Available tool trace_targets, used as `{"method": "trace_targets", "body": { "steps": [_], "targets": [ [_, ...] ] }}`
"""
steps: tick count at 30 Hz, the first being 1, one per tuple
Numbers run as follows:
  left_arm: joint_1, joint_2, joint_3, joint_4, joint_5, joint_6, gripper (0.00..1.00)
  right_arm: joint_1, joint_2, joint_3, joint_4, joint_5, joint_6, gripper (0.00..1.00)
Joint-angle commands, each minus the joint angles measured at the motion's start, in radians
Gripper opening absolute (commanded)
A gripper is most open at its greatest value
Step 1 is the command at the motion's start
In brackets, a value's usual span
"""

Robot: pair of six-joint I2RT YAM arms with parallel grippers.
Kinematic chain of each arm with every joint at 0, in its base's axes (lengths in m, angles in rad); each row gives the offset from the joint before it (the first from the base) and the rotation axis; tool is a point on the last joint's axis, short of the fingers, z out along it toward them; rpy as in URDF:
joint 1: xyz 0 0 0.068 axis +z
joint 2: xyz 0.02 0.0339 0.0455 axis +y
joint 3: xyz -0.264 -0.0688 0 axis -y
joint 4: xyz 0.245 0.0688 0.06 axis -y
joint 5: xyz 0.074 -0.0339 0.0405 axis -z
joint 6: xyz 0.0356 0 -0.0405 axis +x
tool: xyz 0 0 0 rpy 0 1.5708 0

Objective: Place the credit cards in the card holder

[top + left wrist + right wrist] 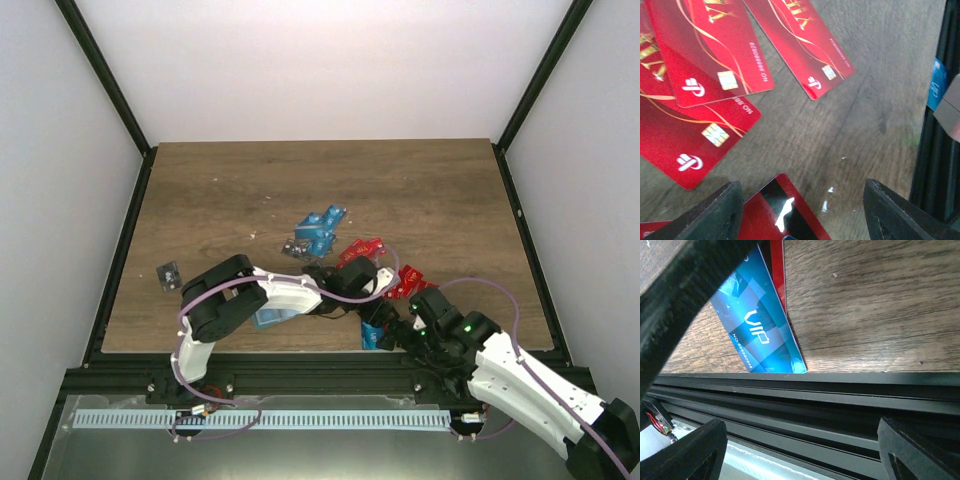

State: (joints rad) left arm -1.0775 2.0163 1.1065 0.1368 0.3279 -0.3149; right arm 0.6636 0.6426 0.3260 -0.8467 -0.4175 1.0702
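Now the left end effector (801,192) gapes empty over red credit cards (715,65) lying flat on the surface (860,115); the right end effector (800,427) gapes empty too, by a blue card (757,335) at the rail (815,400). Thin, stiff, probably slippery: pinch an edge.

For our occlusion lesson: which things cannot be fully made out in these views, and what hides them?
- Top view: card holder mostly under the left arm.
- Left wrist view: lowest red card cut by the bottom edge.
- Right wrist view: blue VIP card partly behind a blurred dark shape.
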Motion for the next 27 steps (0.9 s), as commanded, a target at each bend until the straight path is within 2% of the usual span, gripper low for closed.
{"method": "trace_targets", "body": {
  "steps": [1, 7, 10, 16, 21, 27],
  "targets": [
    [-0.025, 0.042, -0.052, -0.137, 0.057, -0.042, 0.68, 0.003, 0.0, -0.012, -0.014, -0.013, -0.012, 0.84],
    [-0.051, 0.005, -0.091, -0.123, 0.06, -0.084, 0.67, 0.002, 0.0, -0.072, 0.094, -0.067, 0.016, 0.84],
    [-0.05, -0.04, -0.114, -0.134, 0.012, -0.096, 0.67, 0.002, 0.011, -0.085, 0.144, -0.068, 0.028, 0.83],
    [-0.013, -0.132, -0.063, -0.228, -0.112, -0.08, 0.75, 0.002, 0.007, -0.109, 0.227, -0.077, 0.068, 0.82],
    [0.028, -0.137, -0.035, -0.262, -0.108, -0.063, 0.77, 0.003, -0.01, -0.136, 0.257, -0.075, 0.095, 0.82],
    [0.029, -0.097, -0.068, -0.213, -0.001, -0.051, 0.71, 0.002, -0.001, -0.173, 0.353, -0.062, 0.13, 0.79]
  ]
}}
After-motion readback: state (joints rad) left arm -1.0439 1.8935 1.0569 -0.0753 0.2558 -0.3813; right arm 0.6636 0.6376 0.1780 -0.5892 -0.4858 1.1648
